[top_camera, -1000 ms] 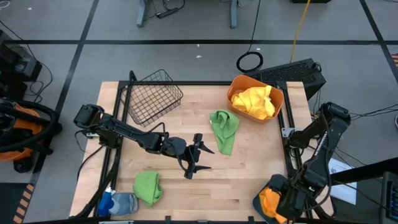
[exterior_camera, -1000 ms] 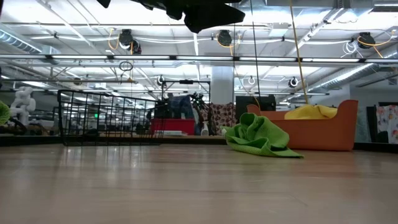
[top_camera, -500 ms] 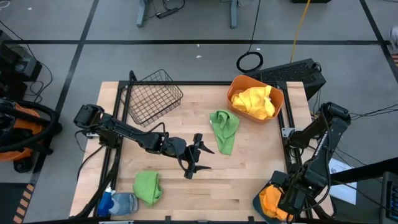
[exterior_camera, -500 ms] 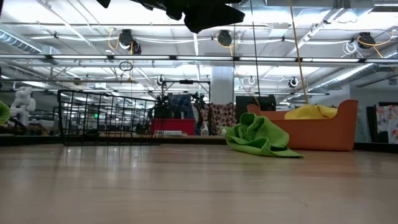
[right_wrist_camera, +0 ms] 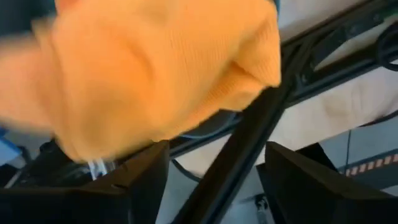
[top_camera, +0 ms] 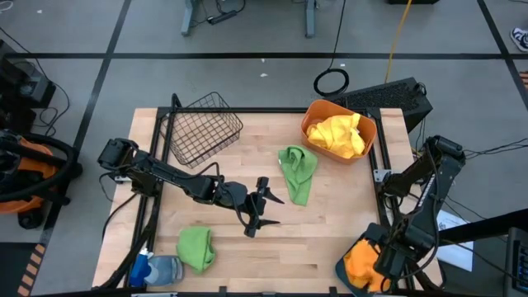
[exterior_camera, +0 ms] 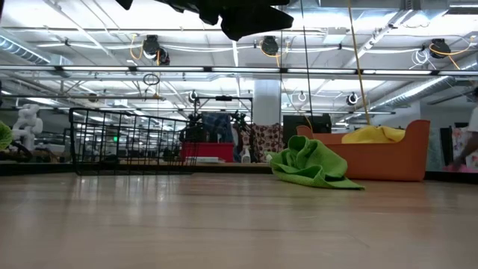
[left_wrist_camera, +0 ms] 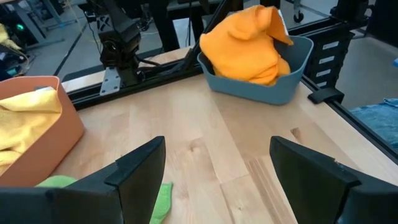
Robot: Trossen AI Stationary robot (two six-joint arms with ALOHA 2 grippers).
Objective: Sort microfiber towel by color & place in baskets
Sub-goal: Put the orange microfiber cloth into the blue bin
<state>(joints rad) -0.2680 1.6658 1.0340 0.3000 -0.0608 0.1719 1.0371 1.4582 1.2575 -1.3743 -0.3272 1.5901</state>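
My left gripper hangs open above the middle of the table, between two green towels: one lies crumpled toward the far right, the other by the near left edge. Both yellow towels fill the orange basket. Orange towels are heaped in the teal basket at the near right corner. My right gripper is open right at that orange heap. The wire basket holds nothing. My right gripper stands open at the edge of the orange towel heap. Its two fingers lie just short of the cloth, and I cannot tell whether they touch it.
A blue-and-white bottle lies at the near left corner beside the green towel. The black table frame runs close under my right gripper. Bare wood lies between my left gripper and the teal basket. A person shows far off at the right.
My right gripper has shifted slightly at the teal basket, and more of the orange heap shows from above now. A person has come into sight in the room at the right.
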